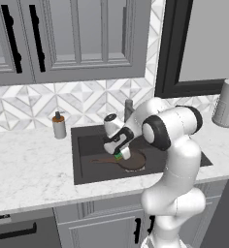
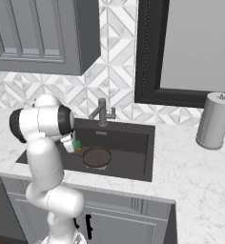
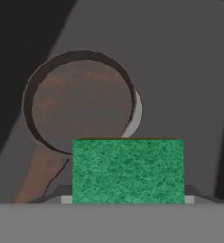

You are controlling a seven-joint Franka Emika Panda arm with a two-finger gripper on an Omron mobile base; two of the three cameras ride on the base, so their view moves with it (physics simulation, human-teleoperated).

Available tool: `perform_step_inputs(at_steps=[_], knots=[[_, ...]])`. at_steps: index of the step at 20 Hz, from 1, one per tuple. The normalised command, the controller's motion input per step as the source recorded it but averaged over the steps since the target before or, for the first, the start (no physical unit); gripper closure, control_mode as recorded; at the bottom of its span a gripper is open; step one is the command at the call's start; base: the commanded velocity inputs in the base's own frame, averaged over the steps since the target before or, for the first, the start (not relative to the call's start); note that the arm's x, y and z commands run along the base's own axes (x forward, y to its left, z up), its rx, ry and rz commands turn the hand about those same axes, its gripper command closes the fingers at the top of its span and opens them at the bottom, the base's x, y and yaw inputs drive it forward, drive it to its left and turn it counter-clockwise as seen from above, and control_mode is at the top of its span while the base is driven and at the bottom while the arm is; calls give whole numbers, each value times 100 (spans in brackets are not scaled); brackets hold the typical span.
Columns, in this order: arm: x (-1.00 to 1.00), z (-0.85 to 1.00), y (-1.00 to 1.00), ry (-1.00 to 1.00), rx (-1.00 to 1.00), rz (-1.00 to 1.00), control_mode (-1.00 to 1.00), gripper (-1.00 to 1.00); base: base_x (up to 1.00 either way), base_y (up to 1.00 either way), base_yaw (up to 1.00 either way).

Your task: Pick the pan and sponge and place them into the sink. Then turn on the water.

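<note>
The sink is a deep dark basin with walls on all sides, so the way in is from above. The pan lies on its floor toward the middle, its handle running out to one side, and covers part of the round drain. The floor beside the pan lies bare. The faucet rises at the back rim and stands in the way of any pass along the back wall. On the counter, a soap dispenser stands just off one back corner and a tall grey canister stands well off to the other side. Wall cabinets hang above, seemingly well clear of the basin.
</note>
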Motion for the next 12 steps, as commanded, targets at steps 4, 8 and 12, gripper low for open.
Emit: perform_step_inputs(at_steps=[4,8,12], knots=[[40,-41,-24,3,-1,0,-100,100,0,0,0],[36,-43,-33,1,0,0,-100,100,0,0,0],[37,-47,-28,1,0,0,-100,100,0,0,0]])
